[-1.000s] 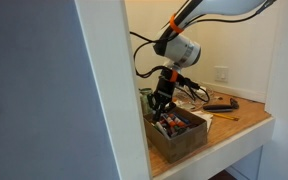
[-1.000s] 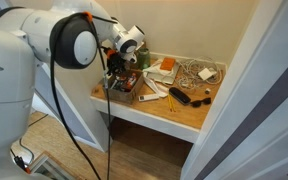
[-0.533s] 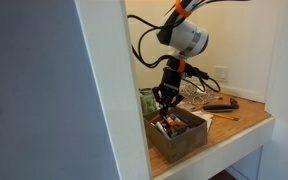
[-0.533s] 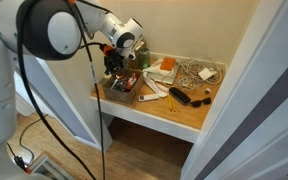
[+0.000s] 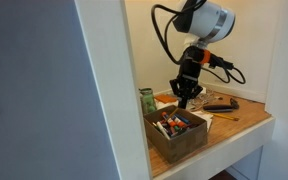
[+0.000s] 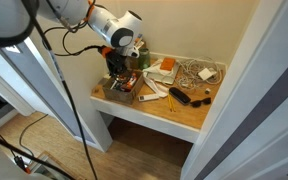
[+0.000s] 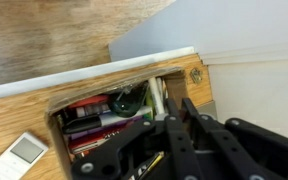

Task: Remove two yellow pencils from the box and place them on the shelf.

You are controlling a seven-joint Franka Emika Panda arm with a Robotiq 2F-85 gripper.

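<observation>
The gripper (image 5: 184,94) hangs just above the box (image 5: 179,135), its fingers drawn together, at the near end of the shelf (image 5: 246,118). In the wrist view a yellow sliver (image 7: 152,162) shows between the fingers. It is a pencil, pinched in the grip. Two thin yellow sticks lie on the shelf beside the box, apart from it. The markers (image 7: 99,118) sit packed in the box.

The main risk is a weak hold. A pencil this thin, caught near one end, could pivot or slip out while being carried to the open shelf, dropping back among the markers or rolling off the white front edge. A trailing pencil tip could also snag the box rim and drag the light box along. The white wall stands near the arm, leaving little room to swing.

A second ago the gripper was down inside the box among the markers. Now it has risen clear of the rim, and the wrist has swung higher and away from the wall. The fingers are as tightly closed as before, and the box has not shifted.
</observation>
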